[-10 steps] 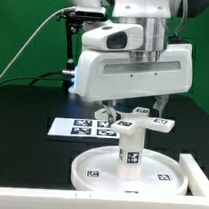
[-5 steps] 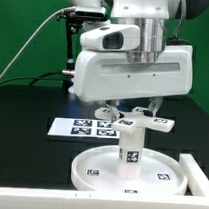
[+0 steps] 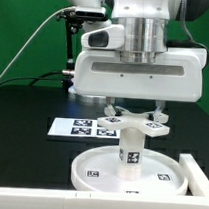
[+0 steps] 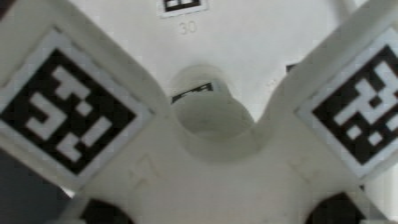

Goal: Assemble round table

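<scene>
Gripping the cross-shaped foot [image 3: 133,121] in our gripper [image 3: 133,114], we held it on the post [image 3: 130,152], at the disc's [image 3: 93,172] centre; next, letting go

A big white robot arm [image 3: 135,64] hangs over a black table [image 3: 22,117]. Its gripper [image 3: 132,112] holds the white cross-shaped foot [image 3: 133,122], pinched between the two fingers. Right under the foot a short post [image 3: 131,152] stands up in the middle of a round disc [image 3: 128,172]. The marker board [image 3: 76,128] lies flat behind.
</scene>
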`<state>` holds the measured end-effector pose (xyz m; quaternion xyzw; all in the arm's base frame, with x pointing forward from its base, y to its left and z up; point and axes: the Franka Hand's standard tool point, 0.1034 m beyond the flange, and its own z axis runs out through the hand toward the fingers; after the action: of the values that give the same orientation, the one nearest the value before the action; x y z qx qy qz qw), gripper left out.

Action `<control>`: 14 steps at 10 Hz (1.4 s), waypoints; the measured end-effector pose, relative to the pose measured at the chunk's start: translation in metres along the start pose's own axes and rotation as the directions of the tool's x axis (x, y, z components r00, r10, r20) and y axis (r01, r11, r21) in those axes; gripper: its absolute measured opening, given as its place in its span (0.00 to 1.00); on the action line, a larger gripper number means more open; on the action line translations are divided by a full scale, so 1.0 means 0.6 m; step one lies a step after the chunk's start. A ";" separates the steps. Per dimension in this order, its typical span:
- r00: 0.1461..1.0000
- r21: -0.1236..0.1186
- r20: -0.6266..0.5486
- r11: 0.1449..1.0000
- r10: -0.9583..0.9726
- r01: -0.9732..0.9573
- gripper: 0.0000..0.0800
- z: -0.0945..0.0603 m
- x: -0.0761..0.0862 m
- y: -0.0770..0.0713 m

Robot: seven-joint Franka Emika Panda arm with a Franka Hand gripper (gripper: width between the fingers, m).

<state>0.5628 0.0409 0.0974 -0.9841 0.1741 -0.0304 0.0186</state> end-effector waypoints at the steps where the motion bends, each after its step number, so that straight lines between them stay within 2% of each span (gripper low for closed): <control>1: 0.987 0.011 0.004 0.987 0.158 -0.158 0.56 0.000 0.000 0.000; 3: 0.918 0.028 0.021 0.917 0.396 -0.397 0.56 0.001 0.000 0.001; 5: 0.815 0.024 0.027 0.815 0.579 -0.579 0.56 0.001 0.001 0.002; 7: 0.731 0.030 0.037 0.730 0.682 -0.683 0.56 0.002 0.001 0.001; 9: 0.683 0.025 0.035 0.683 0.730 -0.730 0.56 0.002 0.001 0.002; 10: 0.704 0.026 0.034 0.703 0.710 -0.710 0.56 0.002 0.001 0.002; 12: 0.734 0.021 0.047 0.734 0.677 -0.678 0.77 -0.007 -0.001 -0.003; 13: 0.785 0.040 0.044 0.784 0.618 -0.620 0.80 -0.024 0.005 -0.006; 14: 0.842 0.048 0.050 0.841 0.537 -0.539 0.80 -0.044 0.007 -0.010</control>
<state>0.5669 0.0442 0.1241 -0.8951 0.4417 -0.0123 0.0589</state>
